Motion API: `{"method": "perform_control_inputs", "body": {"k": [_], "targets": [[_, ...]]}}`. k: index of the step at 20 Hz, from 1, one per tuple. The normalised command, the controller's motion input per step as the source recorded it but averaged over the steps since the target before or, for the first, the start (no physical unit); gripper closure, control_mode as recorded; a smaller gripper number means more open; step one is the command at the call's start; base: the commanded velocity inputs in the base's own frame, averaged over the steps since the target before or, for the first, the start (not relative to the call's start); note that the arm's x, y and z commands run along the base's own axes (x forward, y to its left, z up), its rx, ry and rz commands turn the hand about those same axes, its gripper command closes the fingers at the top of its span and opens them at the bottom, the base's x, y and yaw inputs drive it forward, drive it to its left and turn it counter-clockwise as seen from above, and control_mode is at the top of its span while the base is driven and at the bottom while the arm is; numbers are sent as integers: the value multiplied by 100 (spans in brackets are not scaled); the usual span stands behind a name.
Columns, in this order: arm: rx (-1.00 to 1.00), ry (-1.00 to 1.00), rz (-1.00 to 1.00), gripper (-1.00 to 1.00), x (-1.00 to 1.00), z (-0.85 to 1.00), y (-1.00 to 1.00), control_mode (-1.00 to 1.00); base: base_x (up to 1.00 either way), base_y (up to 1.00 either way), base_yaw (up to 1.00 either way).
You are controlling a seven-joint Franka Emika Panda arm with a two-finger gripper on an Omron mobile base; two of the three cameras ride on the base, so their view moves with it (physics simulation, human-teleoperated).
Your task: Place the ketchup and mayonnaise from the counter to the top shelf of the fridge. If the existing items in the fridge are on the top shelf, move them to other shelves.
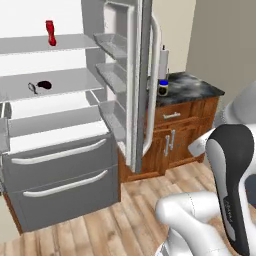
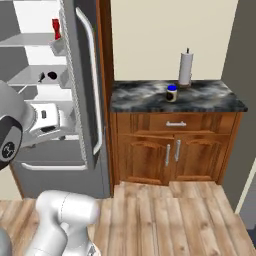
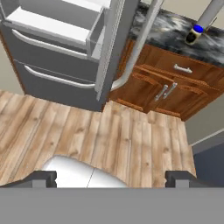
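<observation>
Reaching for the mayonnaise jar [image 3: 193, 35] from here is the risky part: the jaws [image 3: 111, 178] stand wide apart with nothing between them, pointed down at the wooden floor, and the jar sits far ahead and to their right on the bench [image 3: 166, 30]. Just beside it rises a tall paper towel roll [image 3: 209, 14], easily knocked by a loose approach. The open fridge door [image 3: 118, 48] with its long handle lies ahead, to the right of the shelves. The red ketchup bottle [image 1: 50, 33] already stands on the top shelf [image 1: 30, 44].
</observation>
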Motion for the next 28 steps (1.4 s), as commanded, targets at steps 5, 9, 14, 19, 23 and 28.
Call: {"method": "perform_control_inputs", "body": {"k": [5,9,14,19,23,28], "targets": [[0,0,0,-100,0,0,0,100,99,-100,-3],[0,0,0,-100,0,0,0,100,100,-84,11],[0,0,0,-100,0,0,0,100,100,-82,23],[0,0,0,-100,0,0,0,100,100,-68,20],[0,0,0,-100,0,0,0,100,100,-32,9],[0,0,0,-100,0,0,0,100,99,16,-1]]}}
